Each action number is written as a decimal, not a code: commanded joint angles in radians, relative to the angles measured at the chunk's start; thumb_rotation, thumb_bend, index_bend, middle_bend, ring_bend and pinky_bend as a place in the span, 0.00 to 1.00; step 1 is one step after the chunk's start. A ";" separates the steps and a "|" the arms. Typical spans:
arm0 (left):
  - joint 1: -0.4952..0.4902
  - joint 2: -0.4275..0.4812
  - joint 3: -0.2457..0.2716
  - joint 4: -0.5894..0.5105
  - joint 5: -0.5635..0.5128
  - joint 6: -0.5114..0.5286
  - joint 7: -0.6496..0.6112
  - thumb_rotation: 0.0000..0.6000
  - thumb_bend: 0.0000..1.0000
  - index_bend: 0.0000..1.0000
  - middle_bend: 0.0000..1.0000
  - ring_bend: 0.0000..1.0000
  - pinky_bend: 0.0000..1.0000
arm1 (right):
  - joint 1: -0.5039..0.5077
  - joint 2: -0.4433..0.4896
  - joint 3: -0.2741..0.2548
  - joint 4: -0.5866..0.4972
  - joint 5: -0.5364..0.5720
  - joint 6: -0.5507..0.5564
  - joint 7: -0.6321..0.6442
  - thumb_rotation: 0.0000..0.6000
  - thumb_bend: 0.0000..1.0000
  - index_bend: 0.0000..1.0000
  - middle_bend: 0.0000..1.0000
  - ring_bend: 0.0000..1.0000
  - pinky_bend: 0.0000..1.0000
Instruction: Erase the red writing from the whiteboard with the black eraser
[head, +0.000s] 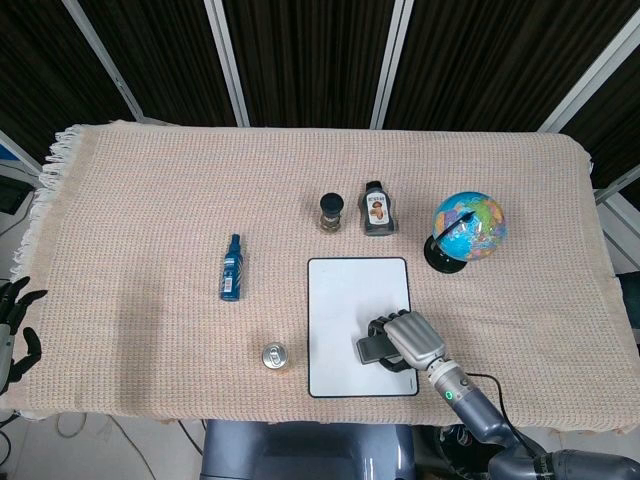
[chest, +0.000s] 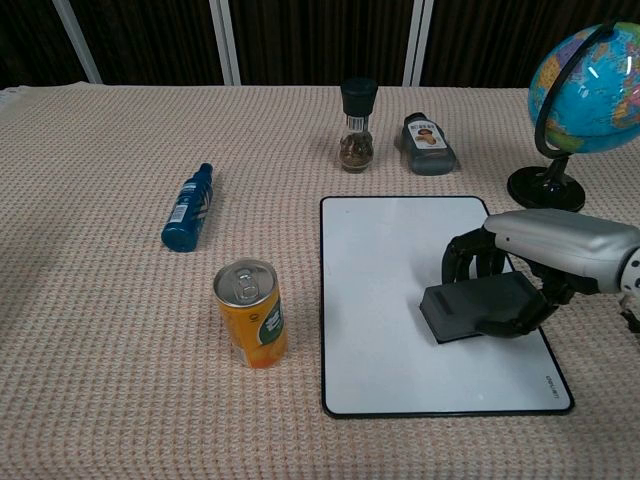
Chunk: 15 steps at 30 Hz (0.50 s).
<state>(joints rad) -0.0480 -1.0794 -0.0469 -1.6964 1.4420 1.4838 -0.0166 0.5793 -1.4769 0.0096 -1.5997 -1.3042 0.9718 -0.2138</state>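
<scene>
The whiteboard (head: 345, 300) (chest: 390, 270) lies flat on the cloth, and its visible surface shows no red marks. My right hand (head: 412, 340) (chest: 545, 255) grips the black eraser (head: 372, 349) (chest: 475, 308) and presses it on the board's right side, toward the near edge. The fingers curl around the eraser's far side. My left hand (head: 14, 325) hangs off the table's left edge in the head view, fingers spread, holding nothing.
A yellow can (head: 276, 357) (chest: 251, 313) stands left of the board. A blue bottle (head: 232, 267) (chest: 188, 206) lies further left. A spice grinder (chest: 357, 126), a dark jar (chest: 429, 143) and a globe (head: 467, 230) (chest: 588, 90) sit behind the board.
</scene>
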 joint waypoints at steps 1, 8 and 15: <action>0.000 0.000 0.000 0.000 -0.001 -0.001 0.000 1.00 0.74 0.19 0.04 0.00 0.01 | 0.009 -0.022 0.022 0.050 0.024 -0.017 0.012 1.00 0.44 0.54 0.51 0.48 0.38; -0.001 0.000 -0.001 0.000 -0.003 -0.002 -0.001 1.00 0.74 0.19 0.04 0.00 0.01 | 0.025 -0.053 0.056 0.137 0.045 -0.038 0.040 1.00 0.44 0.54 0.51 0.48 0.38; -0.001 0.000 -0.001 0.000 -0.004 -0.002 0.000 1.00 0.74 0.19 0.04 0.00 0.01 | 0.061 -0.075 0.102 0.216 0.060 -0.076 0.085 1.00 0.44 0.54 0.51 0.48 0.38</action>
<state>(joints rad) -0.0487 -1.0790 -0.0484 -1.6968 1.4383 1.4820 -0.0169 0.6294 -1.5457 0.1000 -1.4002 -1.2483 0.9074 -0.1421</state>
